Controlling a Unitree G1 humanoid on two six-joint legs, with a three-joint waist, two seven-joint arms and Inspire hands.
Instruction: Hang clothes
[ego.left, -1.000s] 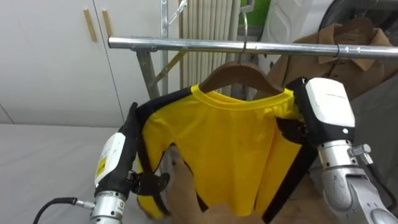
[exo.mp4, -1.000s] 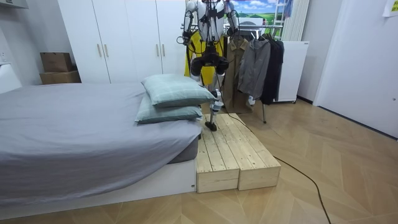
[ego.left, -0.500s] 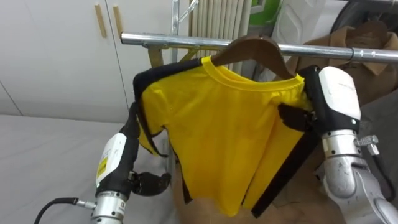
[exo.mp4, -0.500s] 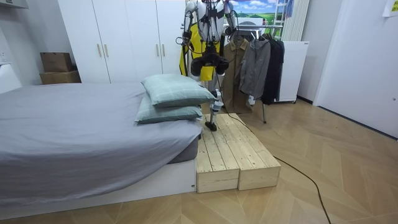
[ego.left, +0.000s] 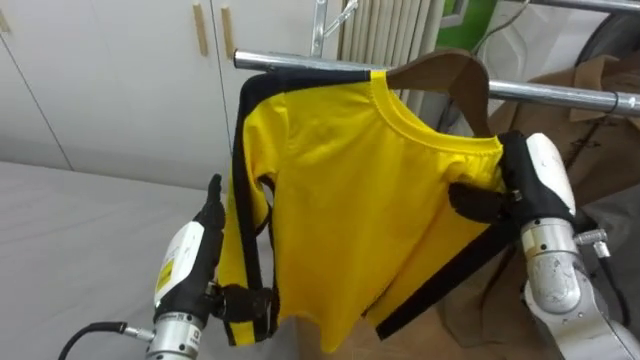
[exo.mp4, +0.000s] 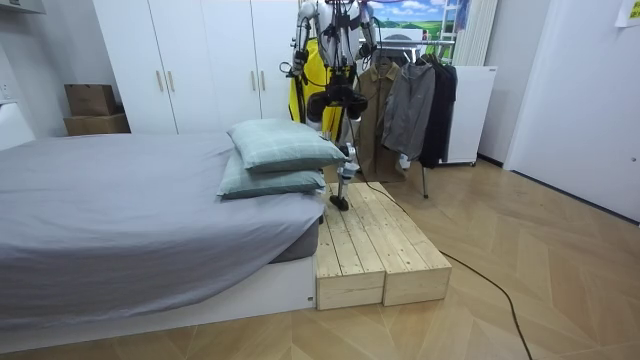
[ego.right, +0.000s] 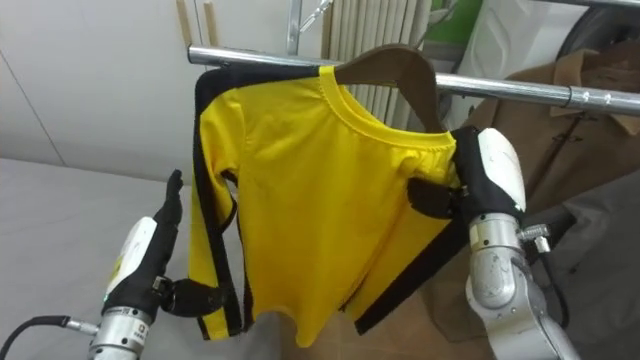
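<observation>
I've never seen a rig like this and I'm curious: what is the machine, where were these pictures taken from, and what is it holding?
It is a humanoid robot with two arms and fingered hands. Two pictures come from the twin cameras in its head, looking at its own hands; the third is from a camera across the room, where the robot stands on a wooden platform beside a bed. Its left hand is open beside the edge of a yellow shirt, and its right hand grips the shoulder. The shirt is on a wooden hanger, held up at a metal rail; the hook is hidden.
</observation>
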